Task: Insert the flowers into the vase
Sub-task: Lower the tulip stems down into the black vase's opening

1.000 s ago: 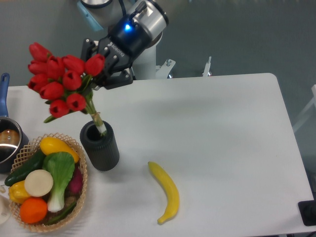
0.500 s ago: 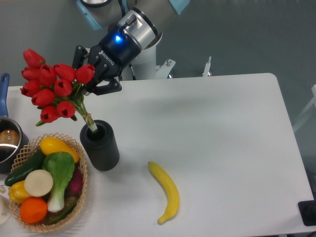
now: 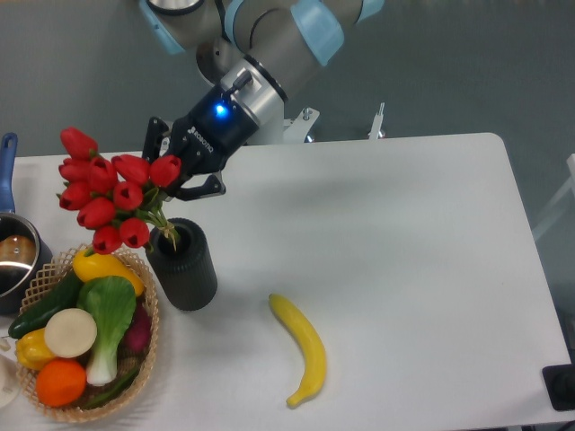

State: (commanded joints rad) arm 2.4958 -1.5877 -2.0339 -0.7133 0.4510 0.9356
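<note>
Fixed camera: the flowers (image 3: 110, 193) lean left with their stems down in the mouth of the vase (image 3: 182, 266), which stands upright on the table (image 3: 404, 251) just right of the wicker basket (image 3: 144, 350). The gripper (image 3: 172, 171) sits against the rightmost buds — its fingers clamp the bunch. A banana (image 3: 302, 346) lies apart, right of the vase.

arm (image 3: 269, 36): grey tubes, light-blue joint caps | wrist: silver ring, blue light | jaws: black
</note>
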